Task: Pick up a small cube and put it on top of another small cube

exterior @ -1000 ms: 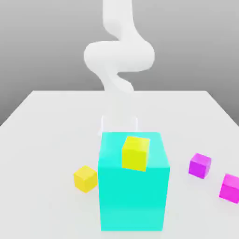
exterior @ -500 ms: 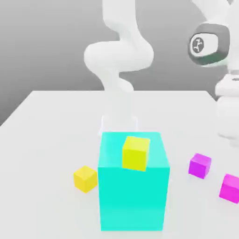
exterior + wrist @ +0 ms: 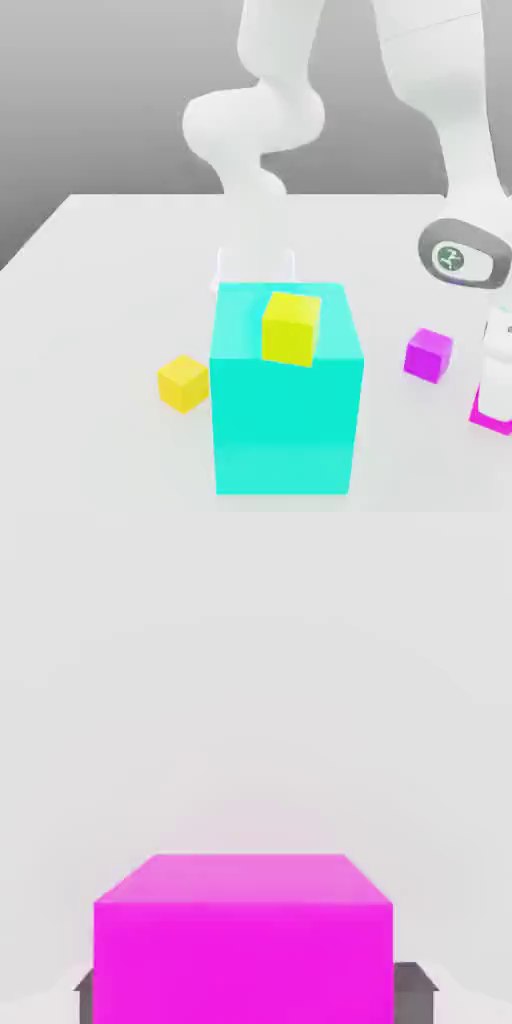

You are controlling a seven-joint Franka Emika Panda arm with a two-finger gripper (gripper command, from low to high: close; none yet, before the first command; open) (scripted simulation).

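Count on the table (image 3: 120, 300): one big cyan cube (image 3: 285, 420), near edge; two small yellow cubes — one on the cyan cube's top, one (image 3: 184, 384) just beside it toward the exterior view's left edge; one purple cube (image 3: 428, 355), toward the right edge. Magenta cube (image 3: 243, 962): one, right of the purple, nearer the table's near right corner. Pincer (image 3: 256, 1002) down at the magenta cube — closed on it, a finger against each of two opposite sides, parted by the cube's width.
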